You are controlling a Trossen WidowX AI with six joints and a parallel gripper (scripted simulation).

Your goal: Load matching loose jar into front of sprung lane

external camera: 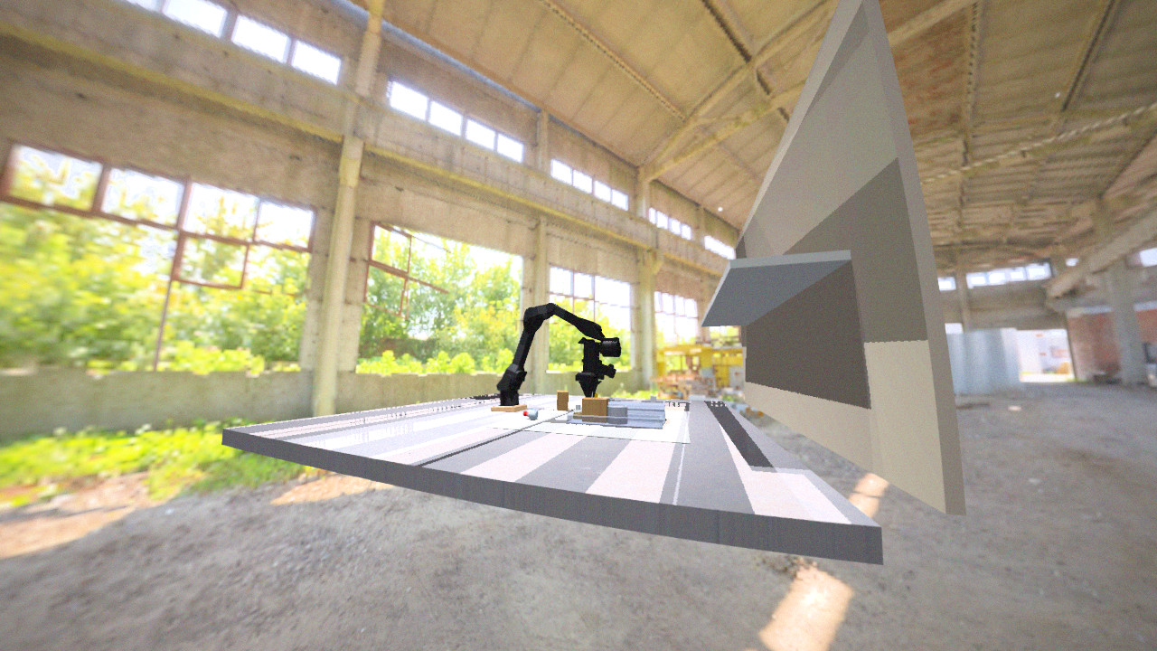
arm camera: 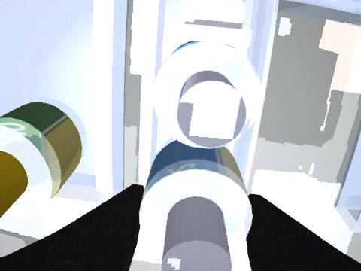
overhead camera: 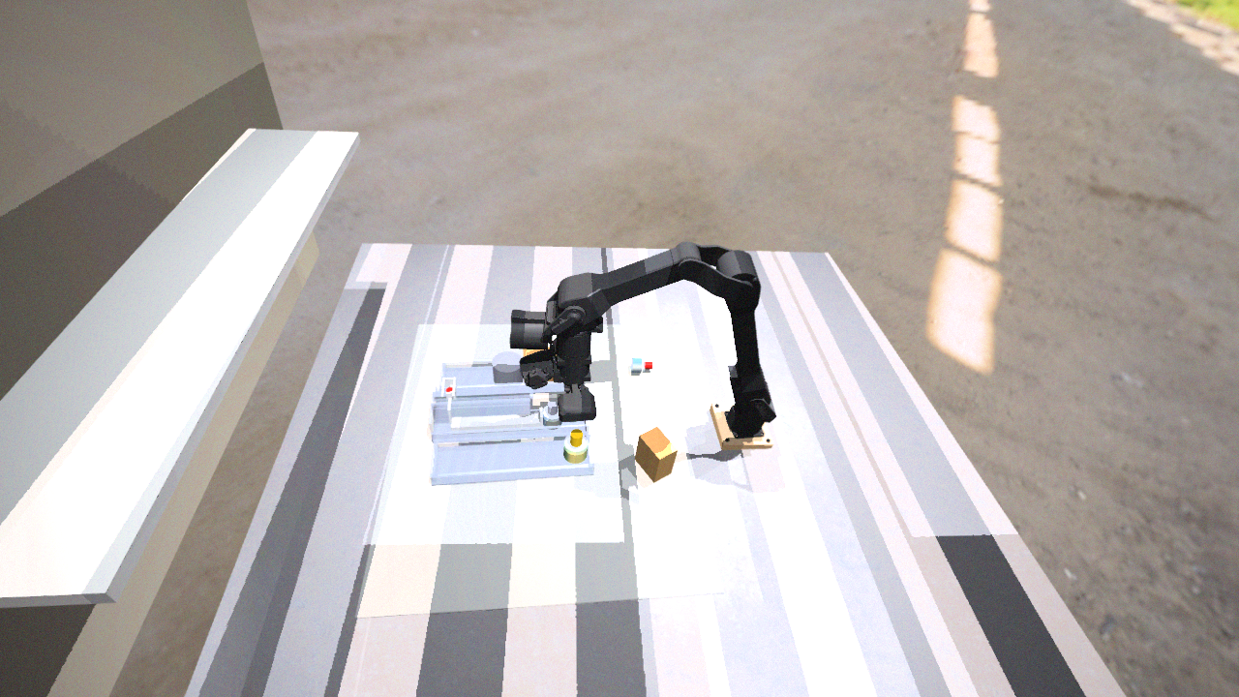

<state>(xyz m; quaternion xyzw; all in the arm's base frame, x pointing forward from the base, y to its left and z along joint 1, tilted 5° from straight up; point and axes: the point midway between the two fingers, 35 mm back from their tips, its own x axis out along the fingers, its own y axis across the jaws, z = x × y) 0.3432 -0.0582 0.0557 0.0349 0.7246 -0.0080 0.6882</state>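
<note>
My gripper (arm camera: 195, 201) is shut on a blue-banded jar (arm camera: 188, 155) with a grey cap, held upright. A matching jar (overhead camera: 552, 414) (arm camera: 169, 88) with a grey cap stands in the sprung lane (overhead camera: 471, 436), directly beyond the held jar in the wrist view. The two look touching or nearly so. The white pusher plate (arm camera: 222, 37) is close behind the lane jar. The held jar is at the lane's front end; its base, the lane floor under it and the front stop are hidden. In the top view the arm covers the held jar.
A yellow-capped jar (overhead camera: 575, 449) (arm camera: 68, 144) stands in the neighbouring lane. A red-capped jar (overhead camera: 637, 365) (external camera: 531, 414) lies on its side on the table. An orange block (overhead camera: 655, 456) (external camera: 562, 400) stands in front of the lanes. A grey cylinder (overhead camera: 505, 368) and another block (external camera: 595, 407) are beside the far lane.
</note>
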